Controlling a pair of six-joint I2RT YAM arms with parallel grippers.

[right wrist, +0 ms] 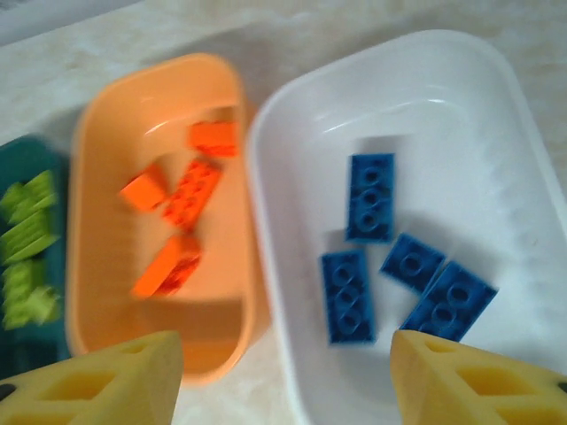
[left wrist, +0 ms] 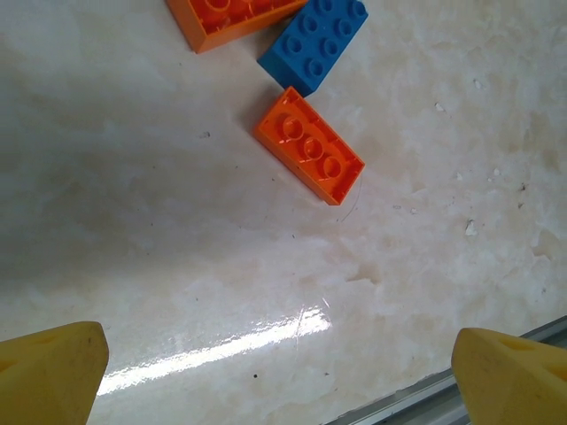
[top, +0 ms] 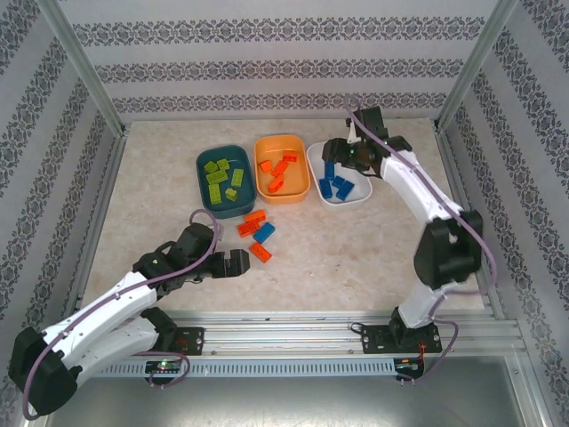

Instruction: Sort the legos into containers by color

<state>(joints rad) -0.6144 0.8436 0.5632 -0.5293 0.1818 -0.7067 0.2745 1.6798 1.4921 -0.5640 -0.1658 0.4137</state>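
Nearest the bases, the left claw (top: 234, 262) is held low over the pale, glossy marbled surface (top: 382, 258). Its yellow fingertips (left wrist: 53, 367) are spread wide with nothing between them. Just beyond its gap a small studded orange-red plastic brick (left wrist: 310, 157) is laid flat, studs down. Its long axis runs obliquely to the line between the fingertips, so a turn of the wrist is judged necessary before its long sides can be pinched squarely. A little farther on, a blue studded brick (left wrist: 314, 42) is set just beside it, with a second orange-red brick (left wrist: 230, 18) close against that one. These three loose pieces are placed far nearer the left arm than the right. Beyond them, three shallow rounded-rectangle tubs of smooth plastic are ranged side by side. A dark teal tub (top: 203, 169) is loaded with lime green bricks (top: 222, 178). An orange tub (top: 283, 138) is loaded with orange-red bricks (top: 278, 171), and a white tub (right wrist: 443, 106) with blue bricks (right wrist: 369, 197). Over the white tub the right claw (right wrist: 283, 376) is held, parted and empty.
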